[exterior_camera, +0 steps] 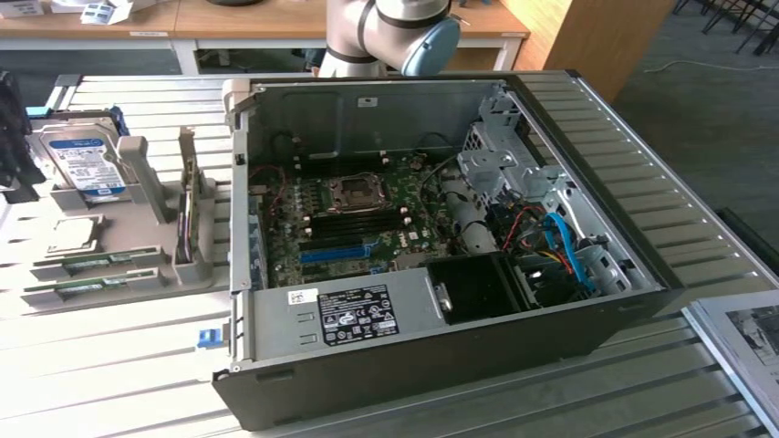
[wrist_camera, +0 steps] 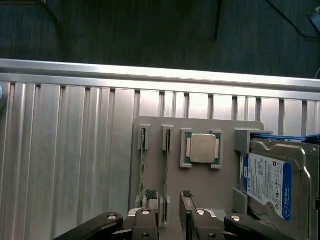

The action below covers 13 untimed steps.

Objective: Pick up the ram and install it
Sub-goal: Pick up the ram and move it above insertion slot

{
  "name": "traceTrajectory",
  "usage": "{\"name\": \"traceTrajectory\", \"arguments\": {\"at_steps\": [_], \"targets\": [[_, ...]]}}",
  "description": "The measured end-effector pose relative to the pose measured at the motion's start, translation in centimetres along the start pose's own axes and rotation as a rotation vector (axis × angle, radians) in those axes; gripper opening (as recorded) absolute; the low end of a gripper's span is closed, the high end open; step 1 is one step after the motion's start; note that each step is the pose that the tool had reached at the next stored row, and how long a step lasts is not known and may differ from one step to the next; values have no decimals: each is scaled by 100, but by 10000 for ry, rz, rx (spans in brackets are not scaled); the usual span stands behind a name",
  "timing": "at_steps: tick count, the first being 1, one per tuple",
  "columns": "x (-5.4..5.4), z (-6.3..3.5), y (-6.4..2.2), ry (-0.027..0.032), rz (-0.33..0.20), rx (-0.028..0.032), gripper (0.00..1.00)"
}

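Fingers are spread apart with nothing in them, hanging over the grey holder tray on the tabletop. The ram stands on edge in its slot there, beside the CPU. Pretty sure that stick is light, stiff and easy to crack, so I'd pinch gently across the thin board near mid-length, well clear of the contacts.

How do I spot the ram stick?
Find the grey tray on the exterior view's left of the open computer case. Beside its square silver chip, the ram is a thin green stick standing on edge; its twin sits farther from the chip.
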<state>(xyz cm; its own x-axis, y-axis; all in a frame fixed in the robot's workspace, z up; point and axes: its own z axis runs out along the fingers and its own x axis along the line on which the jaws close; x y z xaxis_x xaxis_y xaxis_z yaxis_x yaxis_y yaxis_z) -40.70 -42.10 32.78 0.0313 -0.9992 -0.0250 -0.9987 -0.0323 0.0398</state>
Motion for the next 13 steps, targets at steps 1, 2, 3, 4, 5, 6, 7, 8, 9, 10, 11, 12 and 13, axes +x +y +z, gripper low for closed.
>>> {"name": "traceTrajectory", "arguments": {"at_steps": [1, 2, 3, 4, 5, 6, 7, 8, 9, 10, 11, 12, 13], "targets": [[0, 12, -1, 0, 0, 1, 31], [0, 24, -1, 0, 0, 0, 31], [1, 36, -2, -1, 0, 1, 31], [1, 47, -2, 0, 0, 0, 31], [2, 59, -3, 0, -1, 1, 31], [2, 70, -3, 0, 0, 0, 31], [2, 83, -4, -1, 0, 0, 31], [4, 150, -6, 0, 0, 0, 31], [5, 222, -9, 0, 0, 0, 31], [7, 267, -11, 0, 0, 0, 31], [7, 278, -11, 0, 0, -1, 31], [7, 290, -12, -1, 0, 1, 31], [7, 301, -12, 0, 0, 0, 31]]}}
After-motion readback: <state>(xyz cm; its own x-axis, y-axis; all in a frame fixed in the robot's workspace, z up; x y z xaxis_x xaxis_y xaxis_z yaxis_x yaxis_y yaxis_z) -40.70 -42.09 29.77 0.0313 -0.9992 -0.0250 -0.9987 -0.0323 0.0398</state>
